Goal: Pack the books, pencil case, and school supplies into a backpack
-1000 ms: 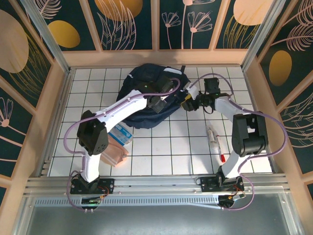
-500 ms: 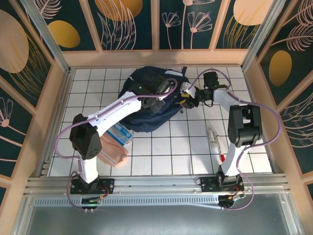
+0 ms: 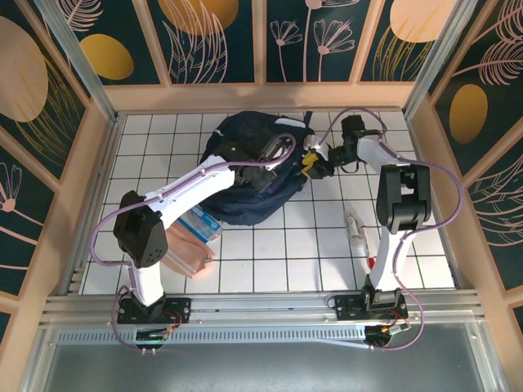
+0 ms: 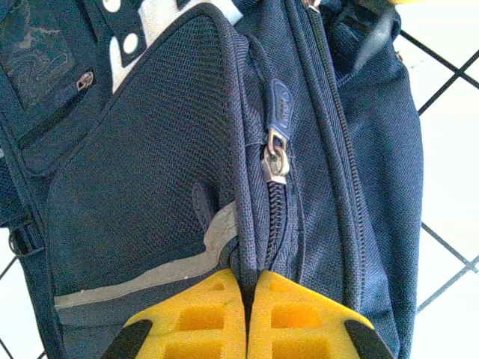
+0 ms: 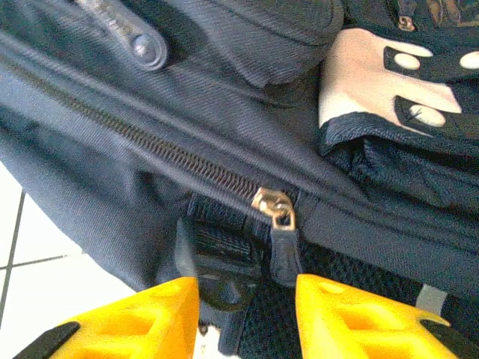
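The left gripper (image 4: 245, 288) is clenched on the backpack (image 4: 150, 187) seam; the right gripper (image 5: 247, 293) is spread around a zipper pull (image 5: 284, 243).

the backpack (image 4: 150, 187) is navy woven cloth, tight-grained and matt, with a coarser mesh panel (image 4: 127, 142) and a dull grey strip (image 4: 150, 273) sewn on. its zip pull (image 4: 277, 161) is a dull navy tab, and the slider (image 5: 271, 203) looks brassy. the left gripper (image 4: 245, 280) and right gripper (image 5: 247, 284) have matt yellow plastic fingers. the table (image 3: 270, 245) is smooth white, inside a pale wood frame (image 3: 261, 96).
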### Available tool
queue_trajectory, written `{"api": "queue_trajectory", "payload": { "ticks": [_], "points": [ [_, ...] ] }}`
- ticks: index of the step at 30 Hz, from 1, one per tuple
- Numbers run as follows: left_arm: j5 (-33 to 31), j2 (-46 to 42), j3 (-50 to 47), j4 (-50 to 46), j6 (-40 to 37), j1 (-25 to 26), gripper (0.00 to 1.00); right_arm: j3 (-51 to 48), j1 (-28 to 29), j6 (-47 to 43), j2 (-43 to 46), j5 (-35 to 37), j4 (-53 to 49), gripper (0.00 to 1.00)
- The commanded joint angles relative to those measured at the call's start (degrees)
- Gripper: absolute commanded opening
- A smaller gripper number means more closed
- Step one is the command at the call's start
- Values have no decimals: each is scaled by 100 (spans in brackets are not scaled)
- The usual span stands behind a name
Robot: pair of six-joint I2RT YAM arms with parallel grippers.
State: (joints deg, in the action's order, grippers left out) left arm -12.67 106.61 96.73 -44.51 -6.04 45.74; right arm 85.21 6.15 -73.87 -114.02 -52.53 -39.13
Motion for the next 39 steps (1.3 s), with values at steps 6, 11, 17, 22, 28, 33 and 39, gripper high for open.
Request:
{"api": "queue_trajectory", "payload": {
  "ticks": [6, 11, 17, 22, 28, 33, 39],
  "points": [
    [92, -553, -178, 678, 3, 32, 0, -597, -411, 37, 610, -549, 465, 47],
    [240, -603, -212, 686, 130, 25, 0, -972, -82, 1312, 683, -571, 1945, 47],
    [393, -702, -284, 809, 272, 32, 0, -809, 199, 1755, 166, -326, 2023, 44],
    [450, -807, -387, 957, 367, 30, 0, -842, 114, 1759, 143, -627, 1721, 45],
    [437, -751, -343, 988, 398, 32, 0, -731, 54, 1726, 48, -441, 1237, 46],
    [574, -689, -339, 1015, 445, 28, 0, -738, 63, 1814, 12, -617, 1347, 42],
    [732, -650, -321, 1027, 451, 30, 0, -531, 60, 1611, -106, -1043, 1131, 31]
  ]
}}
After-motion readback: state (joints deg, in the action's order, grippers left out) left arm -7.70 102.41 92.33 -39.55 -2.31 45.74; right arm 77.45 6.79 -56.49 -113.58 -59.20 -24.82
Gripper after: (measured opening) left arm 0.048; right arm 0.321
